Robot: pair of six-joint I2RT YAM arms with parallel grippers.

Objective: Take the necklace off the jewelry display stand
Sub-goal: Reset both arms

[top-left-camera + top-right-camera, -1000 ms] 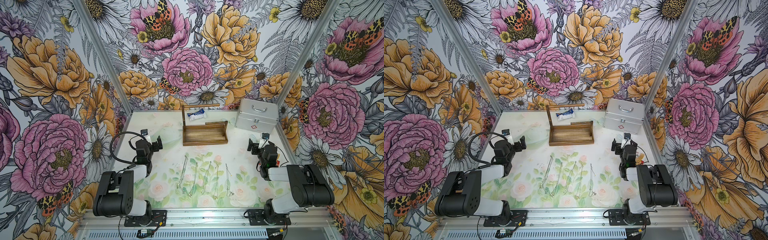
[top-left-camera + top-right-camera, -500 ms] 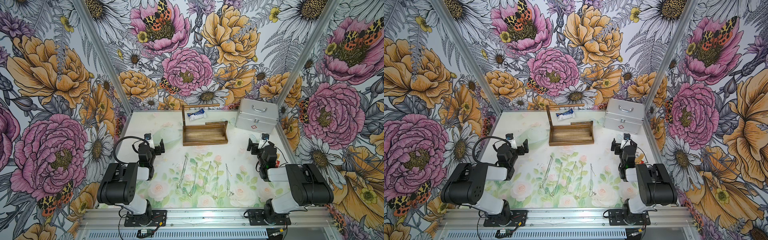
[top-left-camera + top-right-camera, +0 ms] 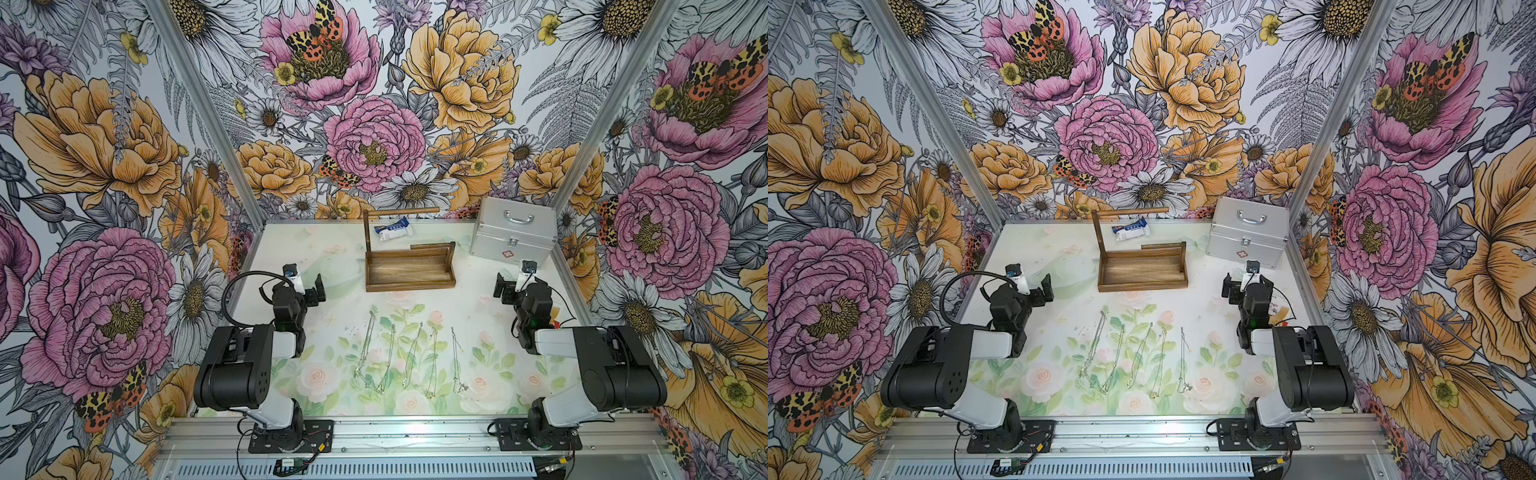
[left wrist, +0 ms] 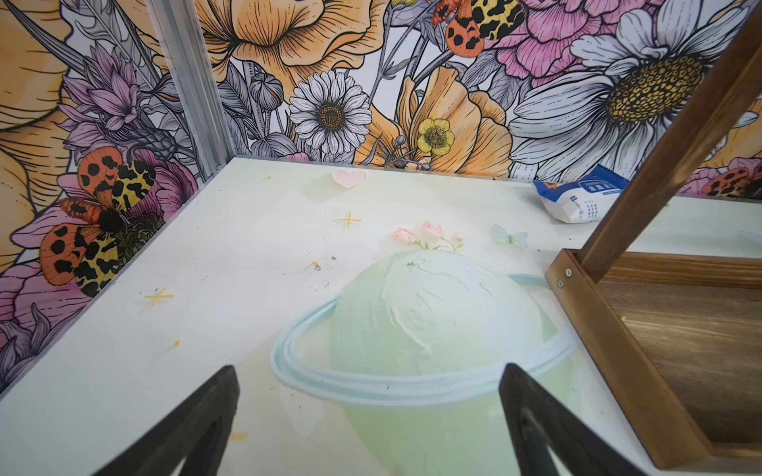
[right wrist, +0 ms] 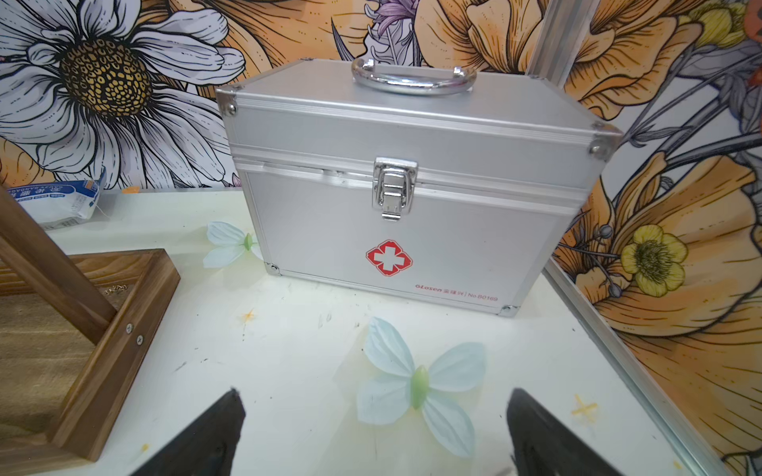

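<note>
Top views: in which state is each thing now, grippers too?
Brown wooden jewelry display stand: upright, top rod bare.
Five thin chain necklaces: lying flat, side by side.
Silver metal case: closed, latch shut.
Left gripper: open, empty.
Right gripper: open, empty.

silver case [image 5: 396, 198]: red cross sign | "GLosen", "No.B0169" | white packet [image 5: 53, 202]: print unreadable
</note>
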